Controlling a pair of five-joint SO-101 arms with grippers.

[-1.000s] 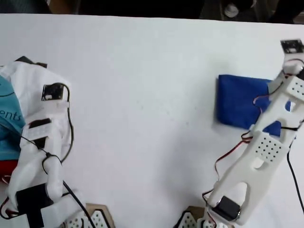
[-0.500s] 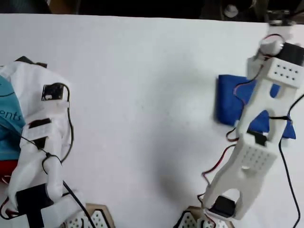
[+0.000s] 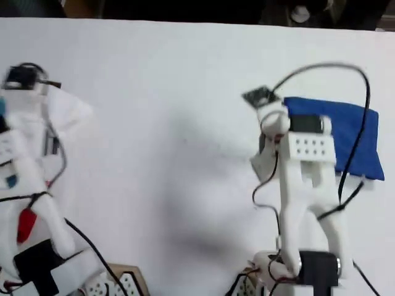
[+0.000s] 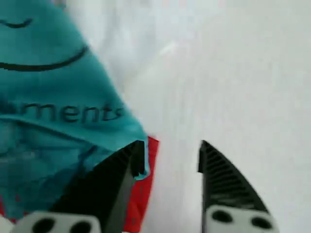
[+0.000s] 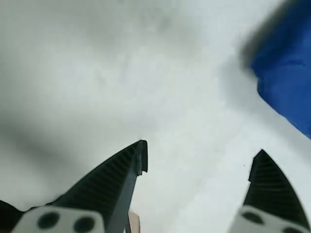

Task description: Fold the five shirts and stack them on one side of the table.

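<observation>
Far left sits the unfolded heap. A white shirt (image 3: 69, 111) is rumpled at the table's left side, and my left wrist camera shows a teal shirt (image 4: 53, 116) lying over a red shirt (image 4: 142, 204). My left gripper (image 4: 172, 158) hangs right at that heap. Its jaws are parted a moderate way with nothing between them, one tip over the teal hem where the red peeks out. That's my worry: if I close here I could pinch both layers, or only a hem, and drag the whole heap instead of one shirt.

Across the bare middle of the table (image 3: 160, 92), the right gripper (image 5: 200, 155) hovers over plain tabletop, jaws spread wide and empty. Just beside it, on the right side, the blue shirt (image 3: 349, 120) lies folded flat. That's one done by my reckoning, the rest to go. The right arm's black cable (image 3: 368, 92) loops over it, and a careless swing could snag the cloth and spoil the fold.
</observation>
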